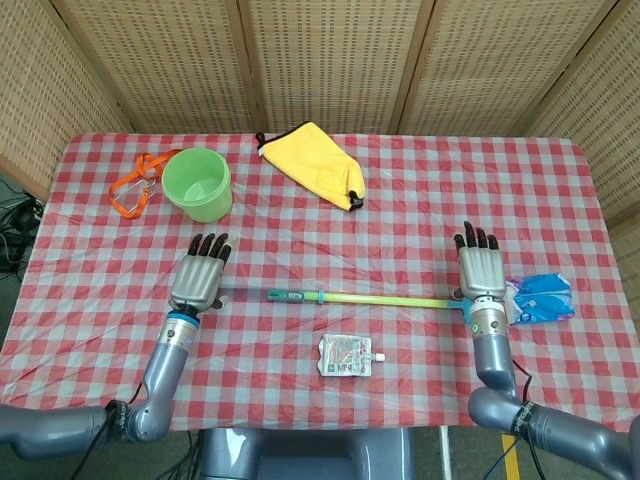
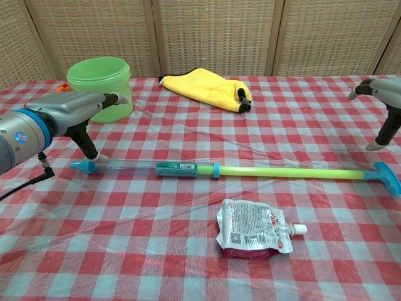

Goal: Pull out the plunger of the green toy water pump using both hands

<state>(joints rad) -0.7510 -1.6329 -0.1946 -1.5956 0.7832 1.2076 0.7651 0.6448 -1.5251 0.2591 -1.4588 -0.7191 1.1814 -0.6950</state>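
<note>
Woven wicker screen panels [image 1: 320, 60] in wooden frames, red-checked tablecloth [image 1: 300, 220], even light

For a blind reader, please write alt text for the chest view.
A green toy water pump, plunger pulled far out, lies across a red checked table. The left hand and right hand hover open at its ends.

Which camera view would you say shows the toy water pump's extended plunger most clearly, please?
The chest view: the toy water pump lies side-on, its green plunger drawn out of the clear barrel. The head view shows the pump smaller, from above.
</note>
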